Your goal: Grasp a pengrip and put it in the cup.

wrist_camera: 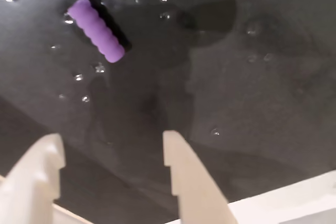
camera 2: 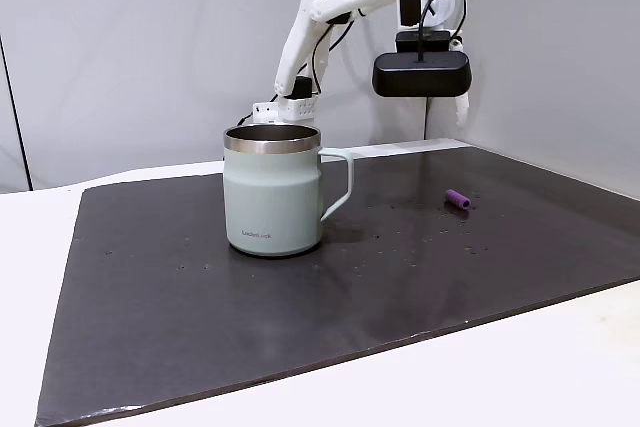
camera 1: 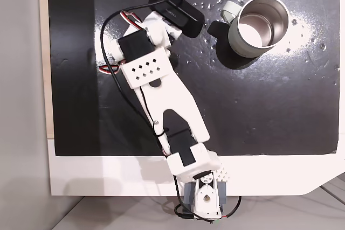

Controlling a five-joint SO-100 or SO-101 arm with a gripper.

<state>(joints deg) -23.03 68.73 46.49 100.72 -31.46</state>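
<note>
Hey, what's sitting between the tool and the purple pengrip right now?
Nothing but bare black mat with tiny shiny specks, per the wrist view: the open tool hangs above it, the pengrip lying untouched beyond its fingertips.

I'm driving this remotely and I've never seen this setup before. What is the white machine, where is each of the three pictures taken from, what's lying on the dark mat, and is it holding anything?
The white machine is a small jointed robot arm. One fixed view looks straight down on it. The other fixed view looks across the table from low at the side. The wrist view comes from a camera on the arm, looking past its end effector, whose two pale fingers stand apart with nothing between them. On the black mat stand a steel cup, upright, and a small purple ribbed pengrip lying on its side, apart from the cup. Small shiny specks dot the mat. The arm holds nothing.
</note>
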